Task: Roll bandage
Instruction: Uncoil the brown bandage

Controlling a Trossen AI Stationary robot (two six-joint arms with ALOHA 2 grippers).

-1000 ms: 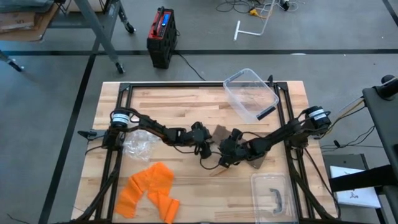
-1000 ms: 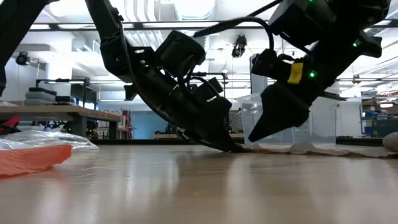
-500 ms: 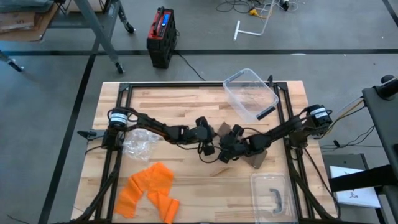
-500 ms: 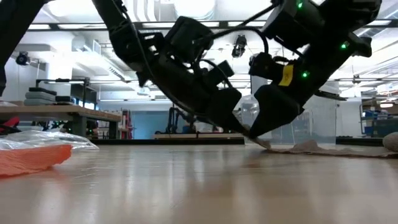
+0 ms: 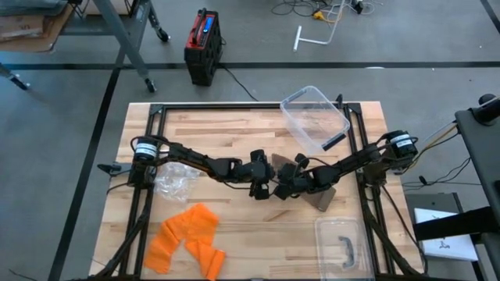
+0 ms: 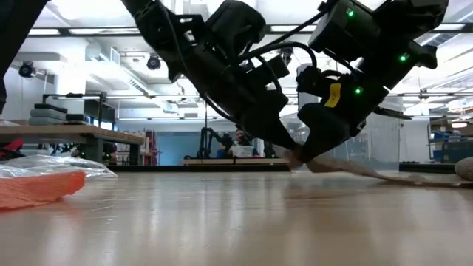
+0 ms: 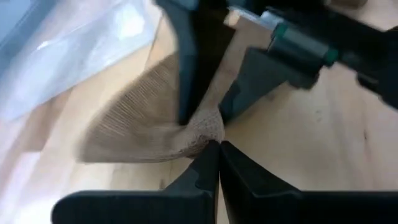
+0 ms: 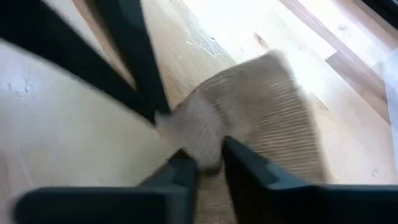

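The tan bandage [image 5: 321, 198] lies as a loose strip right of the table's middle. Its left end [image 6: 299, 157] is bunched and raised off the wood; the rest [image 6: 369, 174] slopes down to the table. My left gripper [image 5: 263, 181] comes from the left and is shut on that bunched end. My right gripper [image 5: 286, 186] comes from the right and is closing on the same end beside it. In the left wrist view the ribbed cloth [image 7: 140, 118] fans out behind the bunch. My left gripper pinches the bandage's bunched end [image 7: 204, 132] between its two fingertips, slanting down from the table's left. The end is lifted clear of the wood and crumpled into several folds. My right gripper has the same bunched end [image 8: 208, 146] between its two fingers [image 8: 244, 163], slanting down from the table's right. The strip widens and trails away behind the hold, slack, down onto the table.
A clear plastic box [image 5: 316, 117] stands tipped at the far right, its lid [image 5: 344, 243] at the near right. Orange cloth [image 5: 187, 236] lies at the near left, a crumpled clear bag [image 5: 172, 181] beside the left arm. A metal frame [image 5: 156, 117] rims the table.
My left gripper has risen and gone a little toward the table's right, rolling its wrist. The bandage's end, flat on the wood before, has come up off the table between the two grippers; its far part stays lying. My right gripper has shifted slightly toward the left one.
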